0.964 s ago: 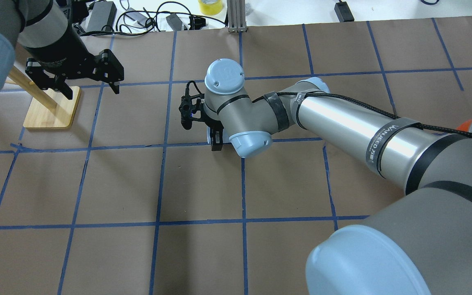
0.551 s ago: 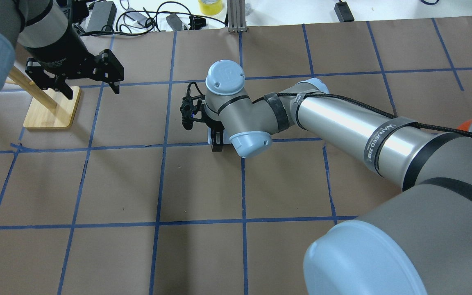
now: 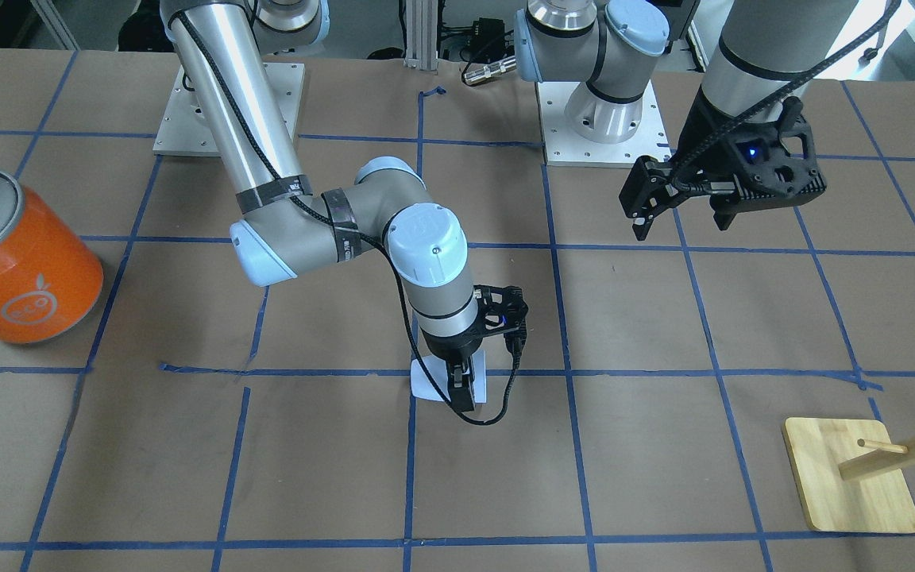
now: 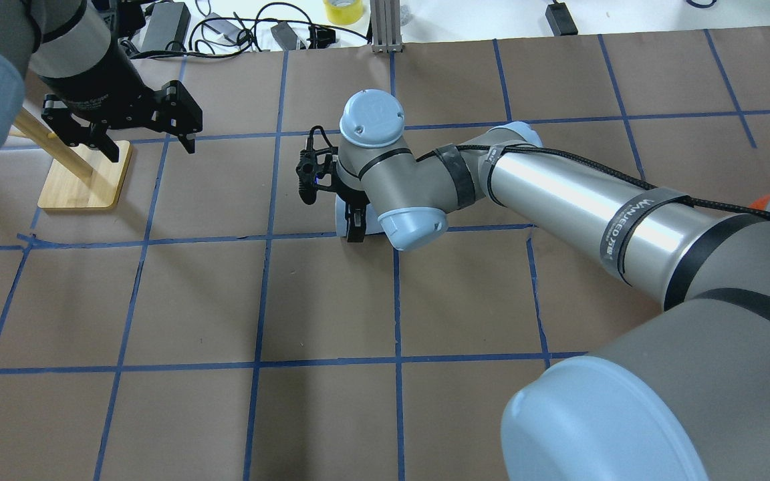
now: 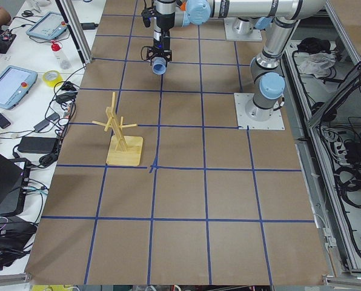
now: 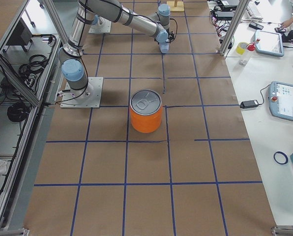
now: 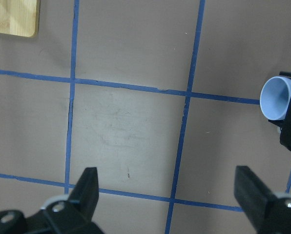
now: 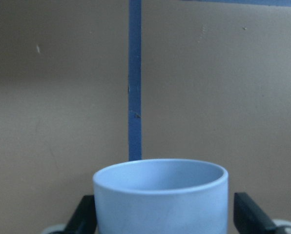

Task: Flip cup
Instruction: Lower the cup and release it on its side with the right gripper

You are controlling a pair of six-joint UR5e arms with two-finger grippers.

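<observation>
- While flanking the cup (image 8: 160, 200) on both sides, opening the fingers (image 8: 248, 217) of the right gripper (image 3: 458, 387) away from its walls, releasing it.
- Pointing the cup's open mouth to the side, over a blue tape line (image 3: 664, 372) near the middle of the table (image 3: 664, 477); touching the paper or not, cannot tell.
- Hanging the left gripper (image 3: 681, 224) spread wide and empty, well apart from the cup, near the wooden stand (image 3: 847, 485).

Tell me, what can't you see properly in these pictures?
- Bottom of the cup: right wrist view, cut off by the lower edge.
- Sides of the cup: overhead view, mostly hidden under the right arm.
- Orange can: overhead view, mostly behind that arm.
</observation>
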